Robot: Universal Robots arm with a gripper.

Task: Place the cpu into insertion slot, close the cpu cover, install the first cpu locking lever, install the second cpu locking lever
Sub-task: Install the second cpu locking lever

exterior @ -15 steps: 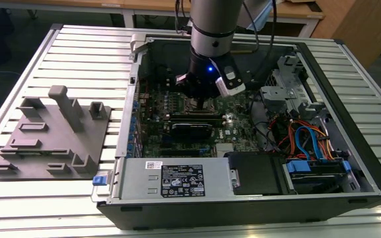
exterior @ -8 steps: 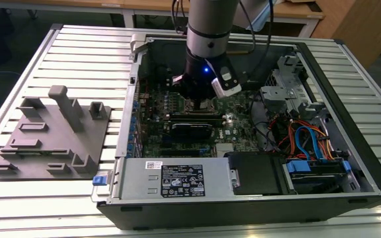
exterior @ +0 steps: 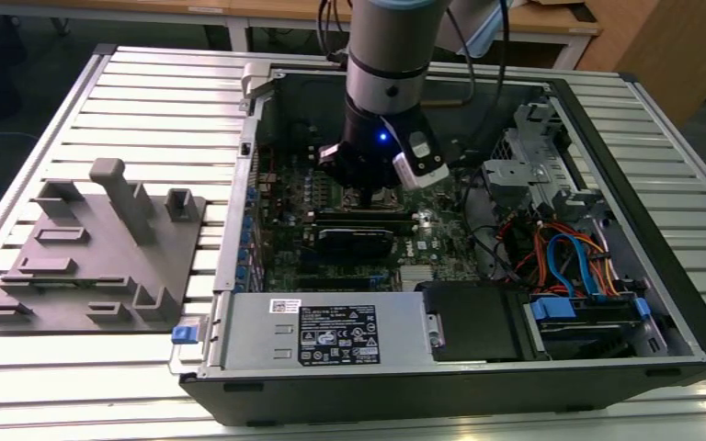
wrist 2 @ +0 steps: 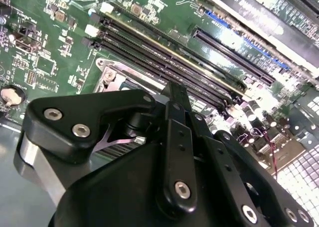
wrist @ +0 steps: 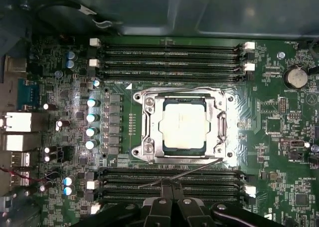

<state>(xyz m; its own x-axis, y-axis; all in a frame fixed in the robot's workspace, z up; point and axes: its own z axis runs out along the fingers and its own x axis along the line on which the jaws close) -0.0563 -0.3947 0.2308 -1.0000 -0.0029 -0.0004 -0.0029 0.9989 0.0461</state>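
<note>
In the first wrist view the cpu [wrist: 184, 123] lies flat in its socket, its silver-grey top showing through the window of the cpu cover [wrist: 149, 132], which is folded down over it. One locking lever [wrist: 199, 167] stands loose, a thin wire slanting from the socket's corner across the memory slots. My gripper [wrist: 170, 186] is shut, its tips right at that lever; they do not pinch it. In the second wrist view the closed fingers [wrist 2: 177, 95] point at the memory slots beside the socket. The exterior view has the gripper [exterior: 371, 197] low inside the open computer case.
Memory slots [wrist: 169, 52] run along both sides of the socket, with a row of capacitors [wrist: 92, 117] beside it. A power supply [exterior: 328, 331], drive cage and cables [exterior: 562, 257] crowd the case. A grey fixture plate [exterior: 96, 248] sits on the table at the exterior view's left.
</note>
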